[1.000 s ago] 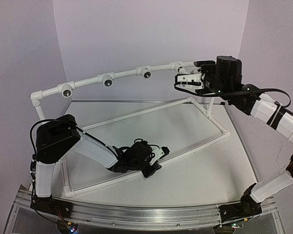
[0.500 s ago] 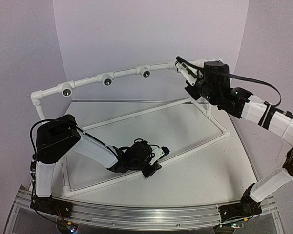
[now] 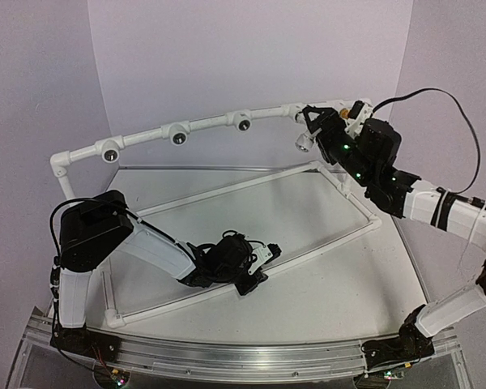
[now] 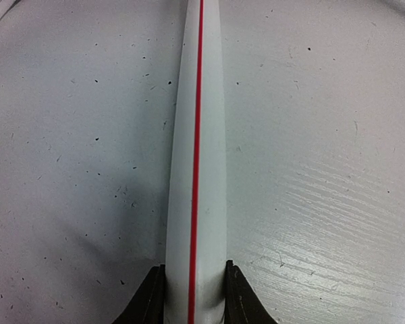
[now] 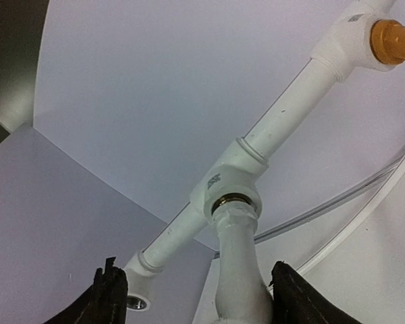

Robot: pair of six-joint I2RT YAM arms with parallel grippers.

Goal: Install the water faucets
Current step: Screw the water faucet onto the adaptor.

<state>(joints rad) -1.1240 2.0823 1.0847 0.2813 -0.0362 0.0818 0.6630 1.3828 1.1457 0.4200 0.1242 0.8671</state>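
The white faucet is sitting with its neck in the brass-ringed socket of a tee fitting, near the right end of the pipe frame's far top rail. It is showing as a smooth white tube.

At the left, we are seeing the left gripper pinching the red-striped pipe, which is lying on the table. Along the rail, three dark sockets are facing us.

Further right, the right gripper is holding its fingers spread on either side of the white faucet, the left one standing clear. Beyond it, the yellow-orange faucet is sitting in the next tee fitting, only its stub showing. The wall is rising close behind.
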